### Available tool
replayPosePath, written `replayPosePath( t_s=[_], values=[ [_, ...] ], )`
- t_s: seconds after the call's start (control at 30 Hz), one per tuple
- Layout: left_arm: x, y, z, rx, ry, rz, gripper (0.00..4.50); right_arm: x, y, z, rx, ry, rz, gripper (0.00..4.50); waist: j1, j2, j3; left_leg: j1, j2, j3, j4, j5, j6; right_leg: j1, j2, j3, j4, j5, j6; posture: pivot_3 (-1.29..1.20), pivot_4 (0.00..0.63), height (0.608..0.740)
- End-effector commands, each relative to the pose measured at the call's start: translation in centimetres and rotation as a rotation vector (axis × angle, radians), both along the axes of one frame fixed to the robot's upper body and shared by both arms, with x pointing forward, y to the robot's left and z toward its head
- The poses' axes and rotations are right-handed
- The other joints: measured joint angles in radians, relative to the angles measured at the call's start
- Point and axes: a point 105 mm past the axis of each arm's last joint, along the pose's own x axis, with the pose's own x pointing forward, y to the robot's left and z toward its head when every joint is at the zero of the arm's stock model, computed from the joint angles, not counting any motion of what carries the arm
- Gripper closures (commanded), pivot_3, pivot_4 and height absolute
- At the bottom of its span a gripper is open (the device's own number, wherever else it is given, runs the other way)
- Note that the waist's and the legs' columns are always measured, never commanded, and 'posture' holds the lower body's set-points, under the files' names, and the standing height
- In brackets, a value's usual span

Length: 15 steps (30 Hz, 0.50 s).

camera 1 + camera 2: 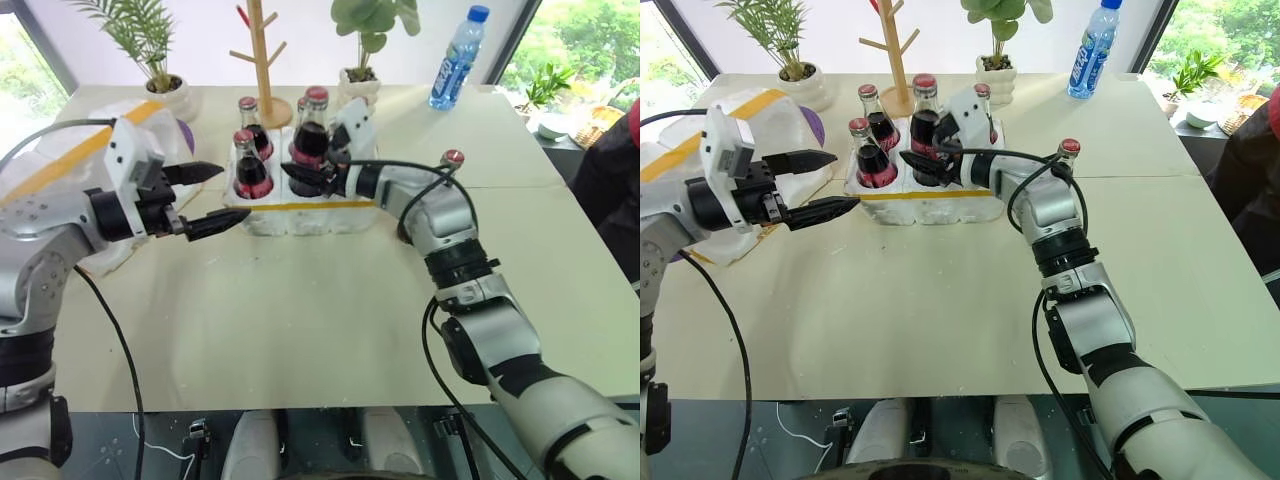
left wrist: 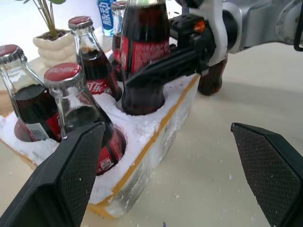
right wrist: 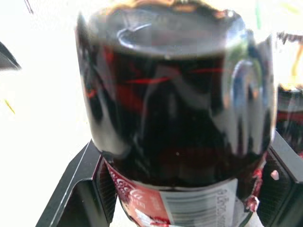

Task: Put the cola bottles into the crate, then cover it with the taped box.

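The crate [image 1: 318, 213], a low white foam tray with a yellow tape band, stands mid-table with several cola bottles [image 1: 250, 166] upright in its wells. My right gripper [image 1: 294, 176] is shut on one cola bottle [image 1: 311, 135], held upright with its base at a front well [image 2: 142, 101]. Another cola bottle [image 1: 453, 160] stands on the table behind my right forearm. My left gripper [image 1: 228, 195] is open and holds nothing, just left of the crate and pointing at it. The taped box [image 1: 60, 160] lies at the far left, partly hidden behind my left arm.
A blue-capped water bottle [image 1: 458, 58] stands at the back right. A wooden stand [image 1: 262, 60] and two potted plants [image 1: 168, 85] line the back edge. A person [image 1: 615, 180] is at the right edge. Bare tabletop [image 1: 300, 320] stretches in front of the crate.
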Motion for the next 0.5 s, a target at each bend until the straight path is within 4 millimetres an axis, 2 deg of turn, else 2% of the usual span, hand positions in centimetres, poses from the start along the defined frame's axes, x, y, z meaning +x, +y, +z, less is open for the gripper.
replayPosePath(
  t_s=[0.03, 0.1, 0.2, 0.23, 0.37, 0.5],
  values=[
    [-0.5, -0.2, 1.5, -0.004, -0.067, -0.011, 0.00, 0.9, 0.6, 0.5, -0.052, -0.079, -0.040, 1.64, 0.000, 0.000, 0.000, 0.000, 0.000, 0.000, 0.000, 0.000, 0.000, 0.000, 0.000, 0.000, 0.000, 0.000, 0.000, 0.00, 0.150, 0.740],
    [-0.4, -0.3, 1.6, -0.005, -0.069, -0.012, 0.00, 1.3, 0.4, -0.6, -0.071, -0.056, -0.054, 1.64, -0.003, -0.001, 0.000, 0.001, 0.000, 0.000, 0.000, 0.000, 0.000, 0.001, 0.000, 0.000, 0.000, 0.000, 0.000, 0.00, 0.150, 0.740],
    [-0.1, -0.5, 1.7, -0.009, -0.071, -0.021, 0.00, 1.4, 0.4, -0.9, -0.059, -0.034, -0.053, 0.19, -0.003, -0.001, -0.001, 0.002, 0.000, 0.000, 0.000, 0.000, -0.001, 0.002, 0.000, 0.000, 0.001, 0.000, 0.000, 0.00, 0.150, 0.740],
    [-0.1, -0.6, 1.8, -0.012, -0.071, -0.026, 0.00, 1.1, 0.4, -0.6, -0.038, -0.034, -0.038, 0.06, -0.002, -0.001, -0.001, 0.003, 0.000, 0.000, 0.000, 0.001, -0.001, 0.002, 0.000, 0.000, 0.001, 0.000, 0.000, 0.00, 0.150, 0.740],
    [0.1, -0.9, 1.9, -0.015, -0.068, -0.042, 0.00, -1.4, -0.1, 1.0, 0.035, -0.029, 0.083, 0.06, 0.003, 0.000, -0.001, 0.002, 0.000, -0.001, 0.000, 0.001, -0.001, 0.002, 0.000, 0.000, 0.001, 0.000, -0.001, 0.00, 0.150, 0.740],
    [0.3, -1.2, 1.9, -0.015, -0.063, -0.057, 0.00, -5.4, -2.5, 1.5, 0.053, 0.003, 0.156, 0.06, 0.008, 0.000, -0.001, 0.000, 0.001, -0.002, -0.001, 0.001, -0.001, 0.001, 0.000, -0.001, 0.000, 0.000, -0.001, 0.00, 0.150, 0.740]
  ],
)
